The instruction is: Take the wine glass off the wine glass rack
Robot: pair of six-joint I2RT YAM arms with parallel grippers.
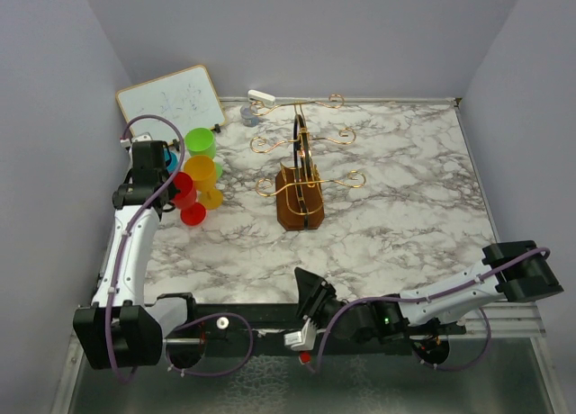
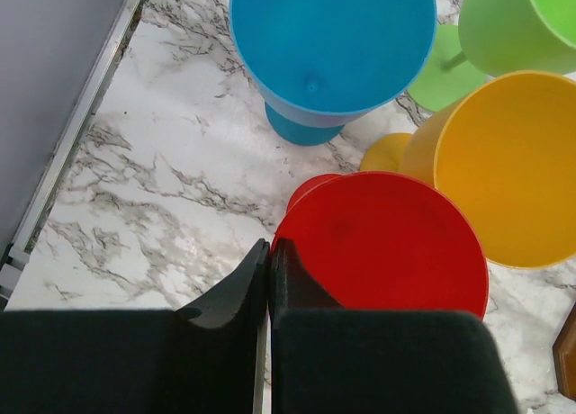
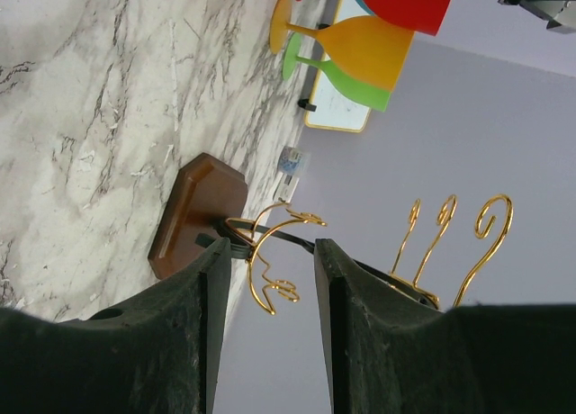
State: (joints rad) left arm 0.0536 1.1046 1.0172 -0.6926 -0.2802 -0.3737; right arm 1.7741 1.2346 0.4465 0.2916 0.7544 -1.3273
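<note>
Chiefly, the risk sat on the left side. The left gripper, jaws pressed shut with its thin wall between them, held the red glass by the rim. One finger edge seemed to overlap that rim in the wrist view. A sideways drag or a dip from there could tip the glass. It stood packed beside the yellow glass, with the blue glass and green glass close by, so one topple would likely take neighbours down. Opening the jaws before a straight lift clear looked the safer call.

The right gripper was partly open and empty, low at the near edge, pointed at the wine glass rack from well away. It posed little hazard unless it swung into the thin wire arms.

The rack stood mid-table, and every curled arm looked bare in the top view. All four glasses stood on the marble at far left, well apart from the rack and close to the left gripper — removal judged done.
</note>
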